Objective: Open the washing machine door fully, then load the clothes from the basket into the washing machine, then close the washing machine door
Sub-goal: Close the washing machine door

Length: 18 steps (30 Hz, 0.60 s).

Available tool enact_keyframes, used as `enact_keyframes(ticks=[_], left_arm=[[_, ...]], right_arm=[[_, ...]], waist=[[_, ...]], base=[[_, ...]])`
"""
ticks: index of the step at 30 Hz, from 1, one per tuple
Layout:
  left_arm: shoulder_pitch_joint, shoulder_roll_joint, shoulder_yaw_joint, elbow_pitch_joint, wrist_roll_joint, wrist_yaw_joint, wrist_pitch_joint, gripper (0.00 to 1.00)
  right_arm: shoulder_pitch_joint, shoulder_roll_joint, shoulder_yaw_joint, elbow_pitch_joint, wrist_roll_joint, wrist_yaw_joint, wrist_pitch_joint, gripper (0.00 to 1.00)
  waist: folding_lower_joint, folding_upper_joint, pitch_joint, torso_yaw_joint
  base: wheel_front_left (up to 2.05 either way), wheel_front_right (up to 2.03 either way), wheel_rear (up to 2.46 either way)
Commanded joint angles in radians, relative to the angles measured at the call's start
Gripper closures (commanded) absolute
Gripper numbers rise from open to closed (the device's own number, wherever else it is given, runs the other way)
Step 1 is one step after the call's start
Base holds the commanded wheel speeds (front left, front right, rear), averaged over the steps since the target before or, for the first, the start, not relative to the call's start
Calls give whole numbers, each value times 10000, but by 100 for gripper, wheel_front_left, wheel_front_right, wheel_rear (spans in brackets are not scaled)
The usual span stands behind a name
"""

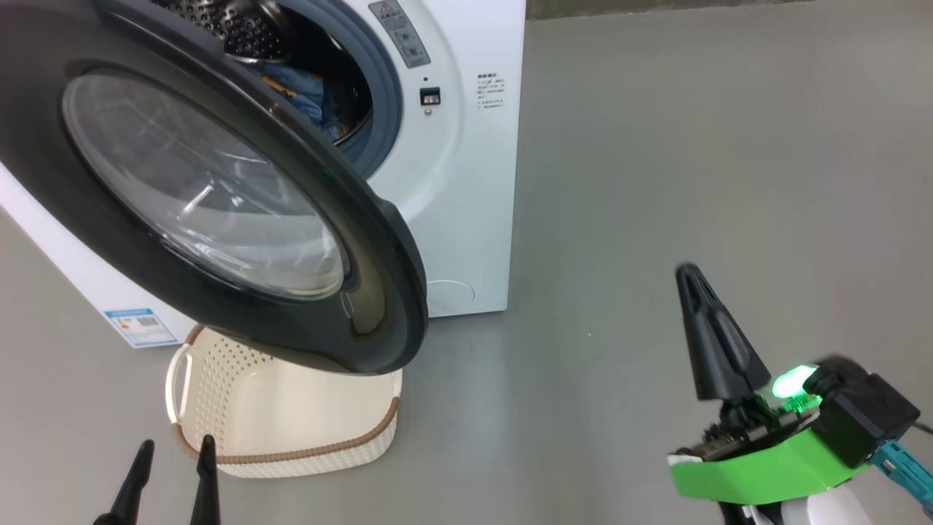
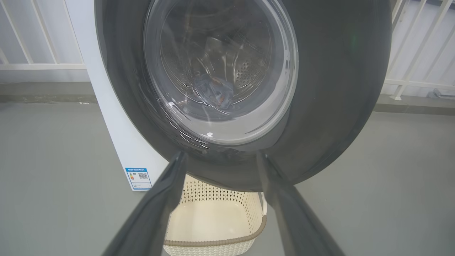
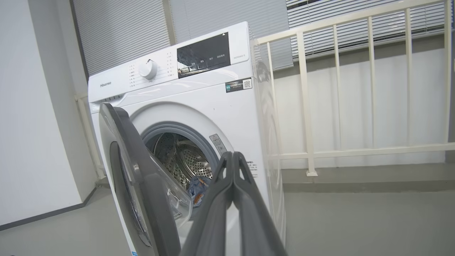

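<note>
The clothes [image 1: 306, 91] lie in the washing machine [image 1: 466, 182] drum. The basket [image 1: 291, 456] looks empty, though the half-swung door [image 1: 379, 240] hides part of it. The right gripper [image 1: 689, 281] is pinched together on nothing, probably to push the door. The left gripper [image 1: 177, 445] is spread wide, empty.

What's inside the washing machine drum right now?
The clothes, a blue bundle, lie low in the steel drum. In the head view the washing machine door hides the drum's left side.

Black-ringed door [image 1: 211, 189] open, blue clothes [image 1: 306, 95] inside washing machine [image 1: 466, 182], basket [image 1: 291, 430] beneath door
</note>
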Motion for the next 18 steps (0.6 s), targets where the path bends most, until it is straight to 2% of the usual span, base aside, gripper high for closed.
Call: enact_keyframes(ticks=[1, 6, 7, 8, 12, 18], left_arm=[[-314, 60, 295, -266, -40, -15, -64, 0], [-494, 28, 214, -249, -95, -15, -65, 0], [-562, 12, 169, -201, -133, -15, -65, 0], [-603, 5, 132, -178, -153, -15, -65, 0], [-723, -23, -2, -134, -216, -15, -65, 0], [-870, -53, -259, -107, -319, -15, -65, 0]], right_arm=[[-447, 3, 414, -463, 2, 62, -46, 100], [-1078, 3, 1774, -1507, -184, 62, -46, 100], [-1318, -47, 2490, -1633, -277, 62, -46, 100], [-1398, -51, 2756, -1643, -305, 62, -46, 100], [-1721, -291, 4034, -1380, -199, 62, -46, 100], [-2114, -662, 5807, -114, 291, 62, -46, 100]], waist=[[0, 0, 40, 25], [0, 0, 172, 156], [0, 0, 228, 220], [0, 0, 253, 267], [0, 0, 349, 474], [0, 0, 540, 887]], base=[[0, 0, 0], [0, 0, 0], [0, 0, 0], [0, 0, 0], [0, 0, 0], [0, 0, 0]])
